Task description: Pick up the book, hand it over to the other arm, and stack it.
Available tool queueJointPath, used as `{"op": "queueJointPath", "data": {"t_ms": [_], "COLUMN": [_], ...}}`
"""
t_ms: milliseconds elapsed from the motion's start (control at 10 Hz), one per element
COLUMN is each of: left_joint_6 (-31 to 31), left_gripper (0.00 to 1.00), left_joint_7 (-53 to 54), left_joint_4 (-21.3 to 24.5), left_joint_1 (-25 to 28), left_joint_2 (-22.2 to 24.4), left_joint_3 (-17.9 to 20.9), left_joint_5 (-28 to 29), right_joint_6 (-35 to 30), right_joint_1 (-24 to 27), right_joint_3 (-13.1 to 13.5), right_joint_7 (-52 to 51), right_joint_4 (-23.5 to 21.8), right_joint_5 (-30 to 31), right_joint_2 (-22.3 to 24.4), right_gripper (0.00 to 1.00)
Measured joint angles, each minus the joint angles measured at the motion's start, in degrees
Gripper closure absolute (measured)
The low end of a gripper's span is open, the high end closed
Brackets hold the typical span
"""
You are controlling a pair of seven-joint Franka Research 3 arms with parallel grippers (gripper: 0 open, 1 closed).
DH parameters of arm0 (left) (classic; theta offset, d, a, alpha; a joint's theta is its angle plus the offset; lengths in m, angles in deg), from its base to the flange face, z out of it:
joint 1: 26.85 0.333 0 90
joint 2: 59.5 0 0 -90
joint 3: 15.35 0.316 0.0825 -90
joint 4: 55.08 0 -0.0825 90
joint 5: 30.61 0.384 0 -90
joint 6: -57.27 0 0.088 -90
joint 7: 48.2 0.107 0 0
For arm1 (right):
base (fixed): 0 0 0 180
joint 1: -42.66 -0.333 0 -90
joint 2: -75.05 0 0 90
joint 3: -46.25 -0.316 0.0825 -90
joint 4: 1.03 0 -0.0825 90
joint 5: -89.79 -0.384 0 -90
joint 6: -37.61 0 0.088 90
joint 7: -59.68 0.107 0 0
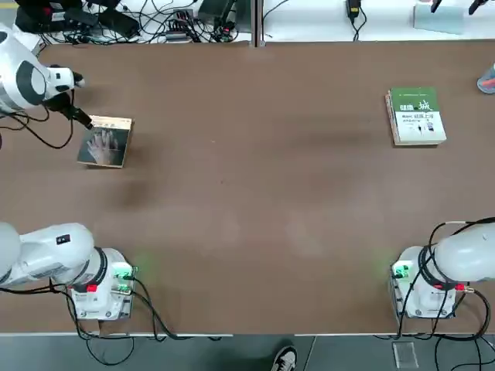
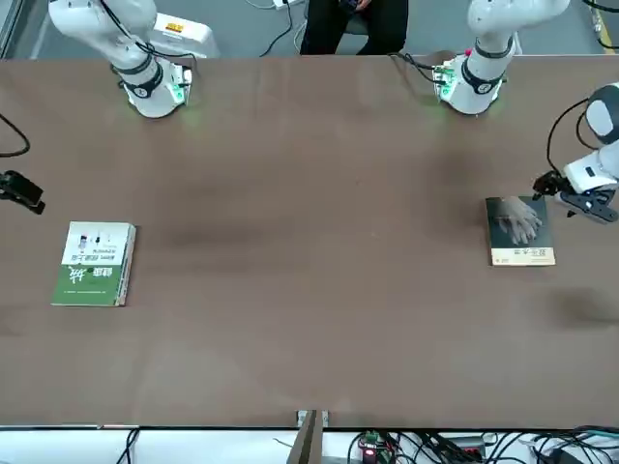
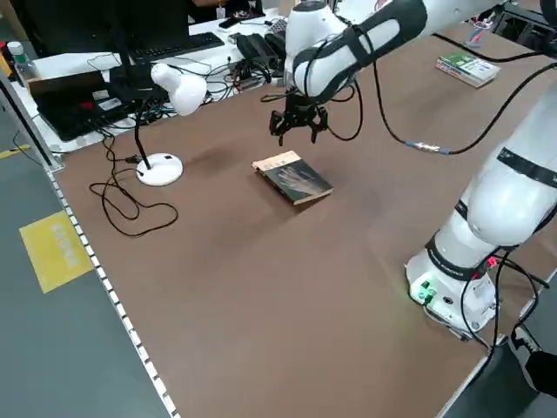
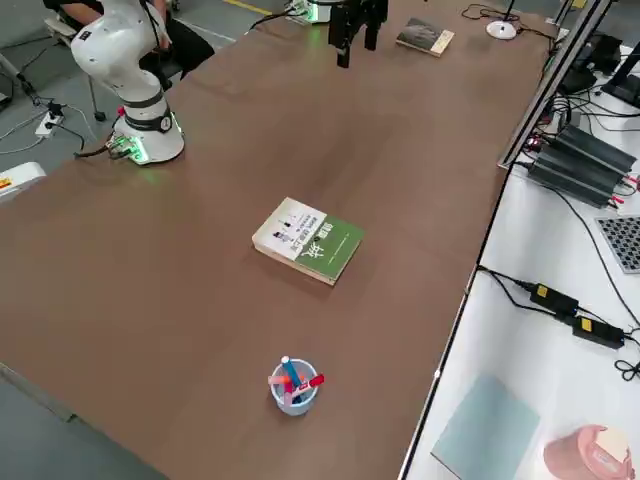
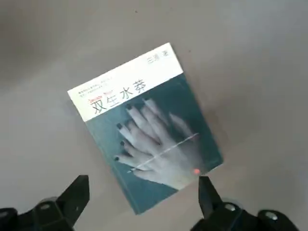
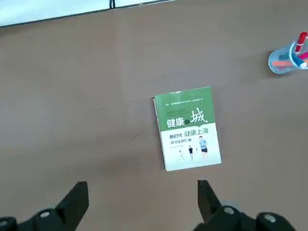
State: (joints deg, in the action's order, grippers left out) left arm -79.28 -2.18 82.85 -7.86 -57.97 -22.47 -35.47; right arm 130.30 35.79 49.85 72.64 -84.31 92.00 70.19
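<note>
Watching Two Open Claws and a Dark Book Lying on the Tabletop

From the top view, I see the dark book (image 1: 106,145) flat on the brown tabletop (image 1: 247,193), near its left edge and toward the far left corner. My left gripper (image 1: 89,122) hangs above the book's edge. The green-and-white book (image 1: 418,116) lies toward the far right corner, with a cup of pens (image 1: 487,80) at the right edge.

In the front view, the dark book shows a pale hand on its cover and a cream strip along one edge. I have the left gripper beside it, and my right gripper (image 2: 23,191) shows by the picture's left edge, well apart from both books.

The left side view gives me the left gripper raised above the tabletop, apart from the dark book.

In the right side view, the cup stands upright near the green-and-white book, and the right gripper shows near the dark book. A seated person (image 4: 165,45) is beyond the tabletop's edge.

Through the left wrist view, my left claw is released, its fingers wide apart, and the dark book lies ahead of them, ungrasped.

Through the right wrist view, my right claw is also released, holding nothing, with the green-and-white book out ahead of its fingers.
</note>
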Motion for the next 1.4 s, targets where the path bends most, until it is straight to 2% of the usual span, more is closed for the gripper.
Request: {"op": "queueJointPath", "data": {"t_ms": [700, 1400], "left_joint_6": [-2.9, -2.9], "left_gripper": [0.00, 0.01], "left_joint_7": [19.0, 31.5], "left_joint_4": [-0.3, -3.8], "left_joint_1": [5.2, 9.5], "left_joint_2": [-6.5, -11.2], "left_joint_3": [0.0, 0.0], "left_joint_5": [-12.9, -17.4], "right_joint_6": [0.0, 0.0], "right_joint_1": [0.0, 0.0], "right_joint_3": [1.0, 1.1], "right_joint_7": [-3.0, -3.5], "right_joint_4": [0.0, 0.1], "right_joint_5": [0.0, 0.1], "right_joint_2": [0.1, 0.1], "right_gripper": [0.00, 0.00]}}
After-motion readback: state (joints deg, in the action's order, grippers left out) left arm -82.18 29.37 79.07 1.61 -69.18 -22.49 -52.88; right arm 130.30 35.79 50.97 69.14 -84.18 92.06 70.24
